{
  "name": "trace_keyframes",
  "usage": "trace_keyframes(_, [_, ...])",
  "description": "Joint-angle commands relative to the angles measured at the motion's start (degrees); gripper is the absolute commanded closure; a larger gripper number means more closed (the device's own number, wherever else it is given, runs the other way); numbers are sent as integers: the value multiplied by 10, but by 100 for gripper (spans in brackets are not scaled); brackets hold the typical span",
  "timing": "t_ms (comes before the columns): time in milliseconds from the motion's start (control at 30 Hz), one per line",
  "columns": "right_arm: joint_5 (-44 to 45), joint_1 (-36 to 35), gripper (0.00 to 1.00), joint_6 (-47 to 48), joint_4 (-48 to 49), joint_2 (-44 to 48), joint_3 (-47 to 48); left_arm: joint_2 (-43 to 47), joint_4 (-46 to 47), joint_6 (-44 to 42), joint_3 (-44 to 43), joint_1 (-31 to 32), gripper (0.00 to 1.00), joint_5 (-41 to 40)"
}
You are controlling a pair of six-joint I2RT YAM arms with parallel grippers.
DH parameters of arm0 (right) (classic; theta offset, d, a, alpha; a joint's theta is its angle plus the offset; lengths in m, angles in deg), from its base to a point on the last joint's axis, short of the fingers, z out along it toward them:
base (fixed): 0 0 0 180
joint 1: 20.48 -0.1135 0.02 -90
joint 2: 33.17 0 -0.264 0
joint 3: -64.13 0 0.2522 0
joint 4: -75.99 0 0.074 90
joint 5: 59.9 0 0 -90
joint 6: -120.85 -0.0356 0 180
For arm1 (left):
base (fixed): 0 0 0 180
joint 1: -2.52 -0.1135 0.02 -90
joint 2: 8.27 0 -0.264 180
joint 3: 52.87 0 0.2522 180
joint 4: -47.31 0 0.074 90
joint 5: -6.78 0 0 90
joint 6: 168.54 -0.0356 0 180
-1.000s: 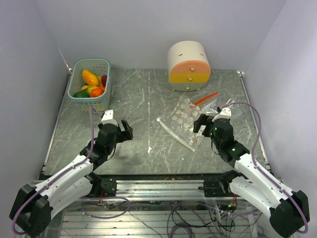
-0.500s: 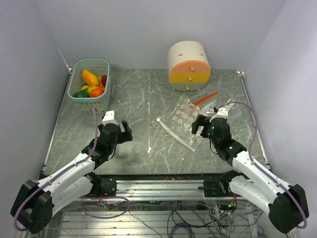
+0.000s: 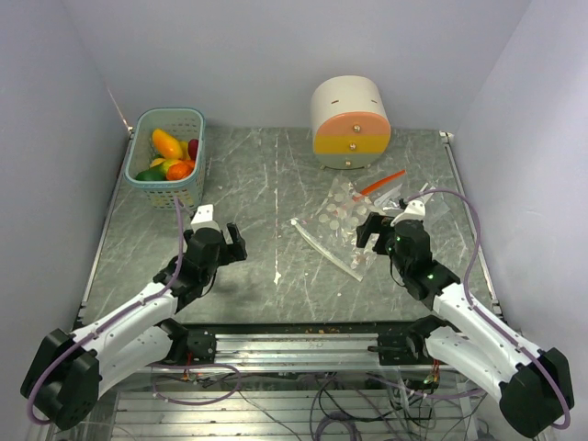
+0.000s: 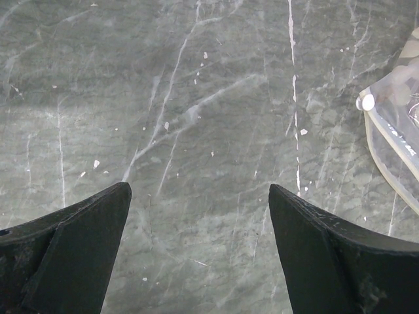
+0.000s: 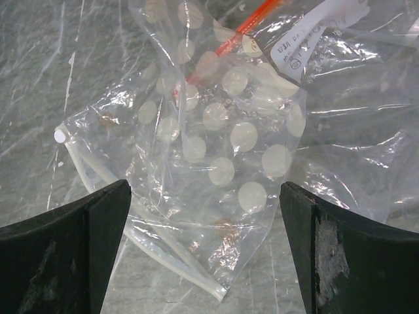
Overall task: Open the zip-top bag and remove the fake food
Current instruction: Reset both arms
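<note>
When viewing from above, locate the zip-top bag (image 3: 338, 223) on the right half of the table (image 3: 266, 175). Note that it lies flat, clear with pale round dots, with a whitish zip strip along its near-left edge. Note the right gripper (image 3: 384, 225) just beside the bag's right edge, jaws spread wide and holding nothing. Confirm in the right wrist view: right gripper (image 5: 204, 190) poised above the bag (image 5: 216, 150), jaws standing to either side of it and not closed on the plastic. Note a second crumpled clear bag (image 5: 366, 131) with a white label, overlapping behind the first. Note also an orange strip (image 3: 381, 182) at the far side.

Find the left gripper (image 3: 220, 236) on the left half, well apart from the bag, jaws likewise spread wide and empty. Check the left wrist view: left gripper (image 4: 198, 190) over bare marbled surface, with only a corner of the bag (image 4: 393, 144) at the right edge.

Find the fake food (image 3: 167, 156) in the teal basket (image 3: 170, 191) at the far-left corner: yellow, orange, red and green pieces piled together. Note the cream-and-orange round container (image 3: 349, 119) at the far edge, behind the bags.
</note>
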Motion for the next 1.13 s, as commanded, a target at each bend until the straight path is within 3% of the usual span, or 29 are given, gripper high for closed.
trace_keyframes(0, [9,0,3,3,9,0,-8,4,6,2,-15,4,3,-5])
trace_keyframes(633, [3,0,5,1,10,-20,-6,29,32,9,12,4,7,1])
trace_keyframes(800, [6,0,5,2,11,-13,-8,47,-11,21,5,3,6,-35])
trace_keyframes(1100, [7,0,6,0,13,-2,-13,58,-10,16,8,4,6,-16])
